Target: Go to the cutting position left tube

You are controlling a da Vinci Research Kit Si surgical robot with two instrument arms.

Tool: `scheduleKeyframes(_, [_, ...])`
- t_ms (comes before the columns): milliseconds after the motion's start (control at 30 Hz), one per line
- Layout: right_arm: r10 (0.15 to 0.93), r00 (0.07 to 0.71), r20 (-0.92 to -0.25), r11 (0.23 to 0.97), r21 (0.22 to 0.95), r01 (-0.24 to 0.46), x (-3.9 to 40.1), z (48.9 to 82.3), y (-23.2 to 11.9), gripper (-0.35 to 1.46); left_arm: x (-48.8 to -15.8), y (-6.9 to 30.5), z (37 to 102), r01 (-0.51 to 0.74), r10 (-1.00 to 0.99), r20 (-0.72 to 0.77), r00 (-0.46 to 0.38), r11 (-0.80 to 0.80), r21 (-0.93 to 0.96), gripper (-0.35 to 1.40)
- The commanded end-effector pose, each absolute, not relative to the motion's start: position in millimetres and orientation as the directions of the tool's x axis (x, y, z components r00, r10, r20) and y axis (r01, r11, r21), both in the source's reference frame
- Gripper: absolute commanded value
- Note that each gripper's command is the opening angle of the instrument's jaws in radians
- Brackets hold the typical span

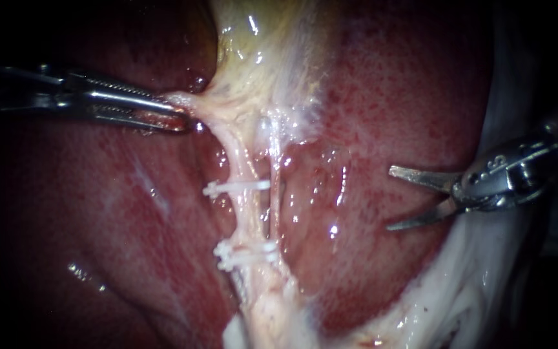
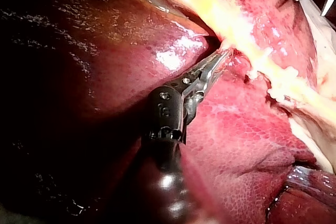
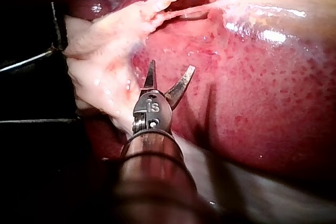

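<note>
While its two curved blades stood wide apart and held nothing, the right instrument (image 1: 392, 198) hovered over the liver (image 1: 382, 97), well apart from the left tube (image 1: 245, 220) and to its right. That tube ran pale down the middle of the endoscope view. An upper clip (image 1: 237, 188) and a close pair of lower clips (image 1: 247, 253), all white, crossed it, with a bare stretch between them. Above the clips, the left instrument (image 1: 179, 119) had its jaws closed on pale tissue (image 1: 211, 106) just below the gallbladder (image 1: 259, 39).
</note>
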State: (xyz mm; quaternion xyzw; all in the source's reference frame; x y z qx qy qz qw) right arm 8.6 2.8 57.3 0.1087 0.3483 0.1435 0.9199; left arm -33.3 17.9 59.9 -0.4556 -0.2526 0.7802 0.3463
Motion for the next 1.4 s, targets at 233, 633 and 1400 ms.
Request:
scheduleKeyframes(233, [0.341,0.712,-0.613,0.934,0.308,-0.182,8.7,57.3,2.8,1.43,-30.8,19.3,57.5,-0.312,0.776,-0.531,-0.340,-0.626,-0.714,-0.35])
scheduleKeyframes(633, [0.345,0.703,-0.622,0.931,0.323,-0.170,8.9,57.2,2.7,1.43,-27.8,21.4,54.9,-0.336,0.777,-0.544,-0.317,-0.628,-0.702,-0.35])
scheduleKeyframes(1400, [0.507,0.558,-0.657,0.794,0.608,-0.004,21.2,58.4,2.9,1.45,-28.4,20.8,55.1,-0.345,0.773,-0.549,-0.316,-0.633,-0.693,-0.35])
